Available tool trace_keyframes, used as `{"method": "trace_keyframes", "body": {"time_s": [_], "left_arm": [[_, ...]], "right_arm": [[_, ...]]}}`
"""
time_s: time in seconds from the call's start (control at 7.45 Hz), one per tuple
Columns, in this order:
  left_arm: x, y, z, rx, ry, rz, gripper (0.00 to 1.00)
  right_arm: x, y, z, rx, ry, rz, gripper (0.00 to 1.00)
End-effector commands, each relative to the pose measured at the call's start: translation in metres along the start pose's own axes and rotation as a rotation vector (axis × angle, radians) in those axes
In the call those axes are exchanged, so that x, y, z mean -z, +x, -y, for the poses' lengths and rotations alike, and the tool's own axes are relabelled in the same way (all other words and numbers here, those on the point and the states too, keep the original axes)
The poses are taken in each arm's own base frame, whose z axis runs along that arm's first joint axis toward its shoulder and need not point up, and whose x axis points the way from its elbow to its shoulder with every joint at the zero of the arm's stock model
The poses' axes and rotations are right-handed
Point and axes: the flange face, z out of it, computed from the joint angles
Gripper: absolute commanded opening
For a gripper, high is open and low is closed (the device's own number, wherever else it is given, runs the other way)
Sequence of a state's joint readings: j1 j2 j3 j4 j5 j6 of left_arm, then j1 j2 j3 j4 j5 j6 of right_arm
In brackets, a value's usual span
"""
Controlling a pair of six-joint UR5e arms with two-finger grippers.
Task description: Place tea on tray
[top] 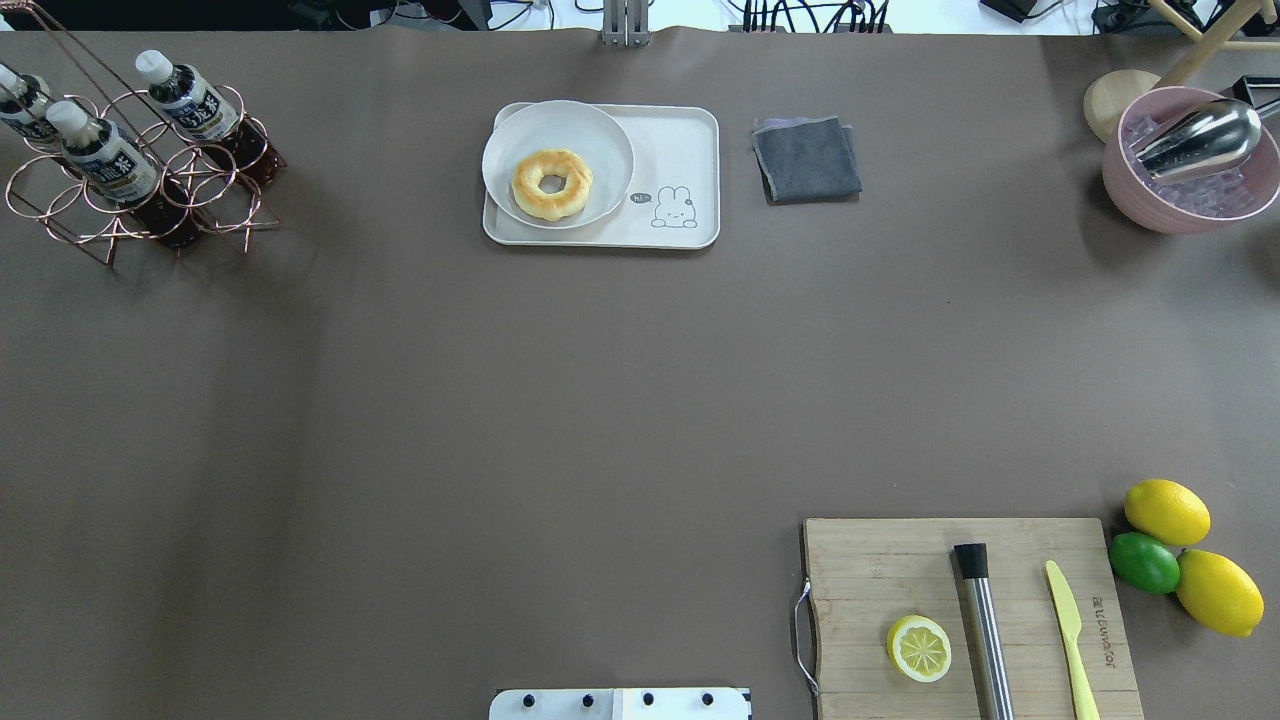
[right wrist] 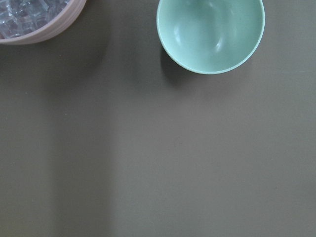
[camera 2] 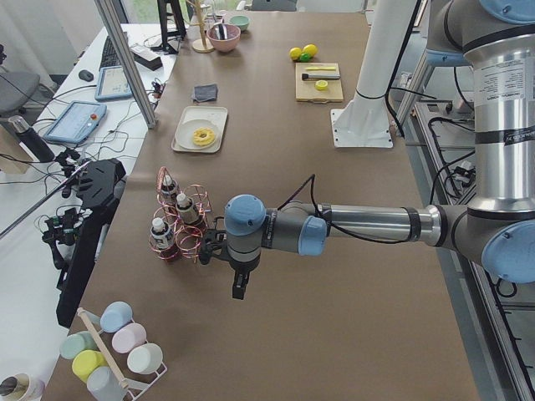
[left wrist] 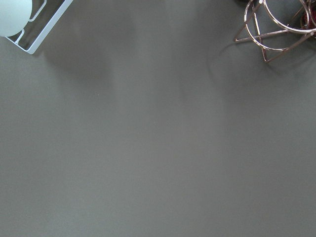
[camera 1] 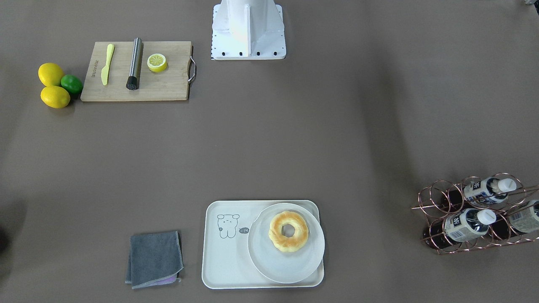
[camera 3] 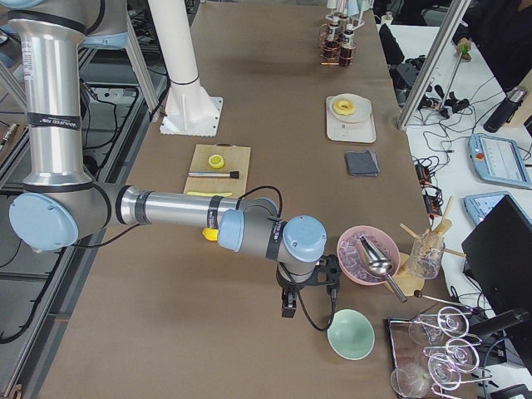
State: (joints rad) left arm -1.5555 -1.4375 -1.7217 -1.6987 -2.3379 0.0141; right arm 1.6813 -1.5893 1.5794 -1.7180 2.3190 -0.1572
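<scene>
The tea bottles (camera 1: 467, 225) lie slanted in a copper wire rack (top: 215, 190) by the far edge of the bench (camera 1: 294, 147) on the robot's left, three of them, white caps pointing outward. The tray (camera 1: 227, 261) sits well apart from the rack, at the middle of the bench's far edge. A round plate (camera 1: 286, 263) with a doughnut (camera 1: 289, 231) covers one half, and the half with the bear drawing is bare. A folded grey cloth (camera 1: 154, 259) lies just beside the tray.

The left tool (camera 2: 238, 288) hangs fingers-down over bare bench near the rack. The right tool (camera 3: 288, 307) hovers near a mint bowl (camera 3: 349, 334) and a pink bowl of ice (camera 3: 345, 266). From the side views, I cannot tell how far open either tool is.
</scene>
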Motion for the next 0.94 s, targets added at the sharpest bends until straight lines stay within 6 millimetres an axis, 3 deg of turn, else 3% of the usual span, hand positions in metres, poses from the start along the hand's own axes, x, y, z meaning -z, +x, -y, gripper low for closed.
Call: {"method": "trace_keyframes", "body": {"time_s": [0.0,0.4,0.54,0.67,0.81], "left_arm": [[0.014,0.017,0.011,-0.071,0.071,-0.036,0.98],[0.042,0.047,0.021,-0.281,0.285,-0.056,0.98],[0.044,0.052,0.027,-0.237,0.291,-0.067,0.98],[0.048,0.083,0.050,-0.115,0.303,-0.116,0.98],[0.051,0.116,0.052,-0.165,0.323,-0.132,0.98]], "right_arm": [[0.003,-0.002,0.000,-0.027,0.006,-0.002,1.00],[0.000,0.000,-0.001,-0.033,-0.001,0.000,1.00],[-0.001,0.001,0.000,-0.040,-0.003,0.001,1.00],[-0.001,0.001,-0.001,-0.054,-0.003,0.001,1.00],[-0.001,0.001,0.000,-0.060,-0.003,0.001,1.00]]}}
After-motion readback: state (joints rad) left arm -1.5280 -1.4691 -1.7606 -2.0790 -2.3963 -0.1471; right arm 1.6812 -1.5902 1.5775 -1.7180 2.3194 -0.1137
